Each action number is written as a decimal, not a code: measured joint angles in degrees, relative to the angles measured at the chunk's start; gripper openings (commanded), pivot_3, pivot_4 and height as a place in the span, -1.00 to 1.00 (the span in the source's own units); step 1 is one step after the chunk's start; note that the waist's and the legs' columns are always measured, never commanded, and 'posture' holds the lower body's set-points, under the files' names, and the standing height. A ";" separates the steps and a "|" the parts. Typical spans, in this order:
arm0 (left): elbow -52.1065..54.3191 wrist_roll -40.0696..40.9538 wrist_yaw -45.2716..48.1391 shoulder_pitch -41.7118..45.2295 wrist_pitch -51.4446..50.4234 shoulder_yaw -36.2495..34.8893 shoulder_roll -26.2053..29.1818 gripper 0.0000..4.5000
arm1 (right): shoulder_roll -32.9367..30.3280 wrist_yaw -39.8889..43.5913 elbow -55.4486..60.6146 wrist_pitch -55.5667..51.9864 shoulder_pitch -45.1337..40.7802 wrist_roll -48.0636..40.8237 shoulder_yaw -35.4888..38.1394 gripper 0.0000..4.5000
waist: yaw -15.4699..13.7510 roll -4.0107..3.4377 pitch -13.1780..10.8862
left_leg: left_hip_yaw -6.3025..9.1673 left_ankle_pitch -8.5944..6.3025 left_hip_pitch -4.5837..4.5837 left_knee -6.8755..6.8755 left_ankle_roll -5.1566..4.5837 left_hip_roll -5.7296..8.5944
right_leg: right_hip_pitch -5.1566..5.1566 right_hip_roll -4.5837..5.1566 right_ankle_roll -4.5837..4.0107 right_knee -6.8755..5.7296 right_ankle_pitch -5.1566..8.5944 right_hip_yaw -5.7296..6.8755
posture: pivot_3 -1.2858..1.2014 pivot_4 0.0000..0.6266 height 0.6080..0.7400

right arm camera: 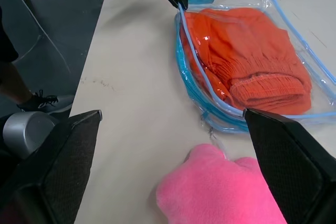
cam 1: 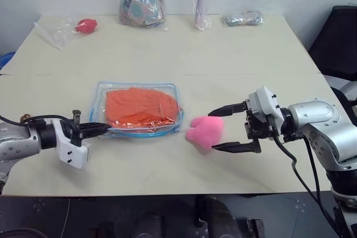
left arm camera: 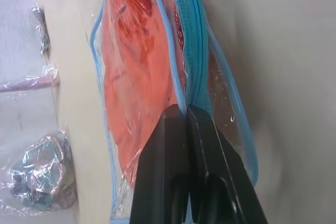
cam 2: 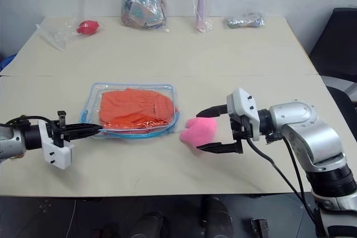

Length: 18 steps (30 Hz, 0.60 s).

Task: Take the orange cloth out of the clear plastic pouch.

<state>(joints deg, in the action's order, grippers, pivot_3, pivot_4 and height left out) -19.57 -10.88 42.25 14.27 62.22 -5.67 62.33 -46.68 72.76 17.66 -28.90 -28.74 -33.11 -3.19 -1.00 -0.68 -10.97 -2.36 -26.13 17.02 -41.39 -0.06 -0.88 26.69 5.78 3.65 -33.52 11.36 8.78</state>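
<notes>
Orange cloth (cam 1: 139, 107) lies crumpled inside the flat clear pouch (cam 1: 103, 96) at the centre of the frame, on the smooth beige table (cam 1: 167, 54).
At lower left, the left gripper (cam 1: 106, 129) has its black fingers pressed together, pinching the pouch's light blue edging. At right, the right gripper (cam 1: 223, 128) is spread wide around the fluffy pink pompom (cam 1: 204, 131) just beside the pouch's rounded corner.
</notes>
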 measured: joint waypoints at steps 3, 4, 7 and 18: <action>-1.99 -0.18 -0.11 -0.11 0.57 0.93 0.69 -0.99 | 0.00 -0.23 0.00 0.05 0.01 0.00 0.02 1.00 | 0.15 0.00 0.00 | 0.00 0.00 0.00 0.00 0.00 0.00 | 0.00 -0.01 0.00 0.00 0.00 0.01 | 0.03 -0.52 1.00; -2.43 -0.17 -0.11 -0.11 0.15 1.36 1.06 -0.90 | 0.00 -0.31 0.01 0.06 0.00 0.00 0.03 1.00 | 0.29 0.00 0.00 | 0.00 0.00 0.00 0.00 0.00 0.00 | 0.00 -0.01 0.00 0.00 0.00 0.00 | 0.03 -0.52 1.00; -2.82 1.47 0.66 -1.40 -3.04 1.81 1.87 -0.57 | 0.00 -0.42 0.05 0.15 0.09 0.00 0.05 1.00 | 0.37 0.00 0.00 | 0.00 0.00 0.00 0.00 0.00 0.00 | 0.00 -0.01 0.00 0.00 0.00 0.00 | 0.03 -0.52 1.00; 21.49 22.48 8.68 -24.46 -41.25 -13.73 5.23 0.42 | 0.06 -0.82 -1.31 2.29 0.53 1.20 0.90 1.00 | 1.19 -0.01 -0.01 | 0.04 -0.01 0.02 0.04 0.01 -0.04 | 0.00 0.00 -0.02 0.01 0.02 -0.02 | 0.03 -0.52 1.00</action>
<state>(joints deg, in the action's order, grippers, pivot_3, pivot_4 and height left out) 1.92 11.60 50.92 -10.19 20.98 -19.40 67.56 -46.62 71.95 16.35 -26.61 -28.21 -31.91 -2.28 0.19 -0.70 -10.99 -2.32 -26.13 17.03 -41.35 -0.05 -0.92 26.69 5.78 3.63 -33.51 11.38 8.76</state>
